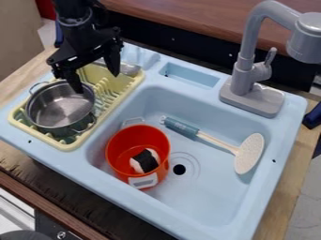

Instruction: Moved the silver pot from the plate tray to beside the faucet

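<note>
Ideally, the fingers (pixel 113 65), spread wide and holding nothing near the silver pot (pixel 59 108) in the yellow rack (pixel 66 146), should straddle its rim (pixel 95 100) squarely, close firmly, then lift it level.

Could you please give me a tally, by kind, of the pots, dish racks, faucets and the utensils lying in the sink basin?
Pots: 2 (silver pot, red pot)
Dish racks: 1 (yellow rack)
Faucets: 1 (grey faucet)
Utensils in the basin: 1 (spatula)
Total: 5
</note>
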Controlling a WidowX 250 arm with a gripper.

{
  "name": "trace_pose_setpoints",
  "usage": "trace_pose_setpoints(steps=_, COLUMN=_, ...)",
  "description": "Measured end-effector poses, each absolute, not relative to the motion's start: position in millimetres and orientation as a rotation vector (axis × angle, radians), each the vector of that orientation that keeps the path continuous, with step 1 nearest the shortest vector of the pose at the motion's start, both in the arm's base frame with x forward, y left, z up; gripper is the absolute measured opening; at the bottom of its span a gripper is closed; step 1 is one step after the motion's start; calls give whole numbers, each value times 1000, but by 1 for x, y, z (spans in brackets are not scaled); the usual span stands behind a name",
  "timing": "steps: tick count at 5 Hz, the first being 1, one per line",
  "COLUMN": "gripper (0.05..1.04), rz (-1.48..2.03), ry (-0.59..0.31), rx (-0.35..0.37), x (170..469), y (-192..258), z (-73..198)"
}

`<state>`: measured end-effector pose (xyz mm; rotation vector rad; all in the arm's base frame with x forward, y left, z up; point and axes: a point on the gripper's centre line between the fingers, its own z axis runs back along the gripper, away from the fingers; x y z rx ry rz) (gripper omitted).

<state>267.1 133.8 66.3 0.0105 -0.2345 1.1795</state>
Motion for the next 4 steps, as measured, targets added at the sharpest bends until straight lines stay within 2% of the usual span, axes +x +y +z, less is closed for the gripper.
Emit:
trace_pose_setpoints(steps=1, gripper=996, rz=1245, ry=-235, rx=27, x=267, y=138, z=62)
trace_pose_setpoints(steps=2, gripper=996, rz=1328, ry=-179, rx=36, x=265, y=147, z=52)
trace_pose_setpoints(steps=3, gripper=982, rz=1394, ry=-173, rx=34, x=264, y=150, z=44)
trace_pose_setpoints(steps=4, gripper=865, rz=1425, ry=-172, rx=57, x=263, y=153, z=35)
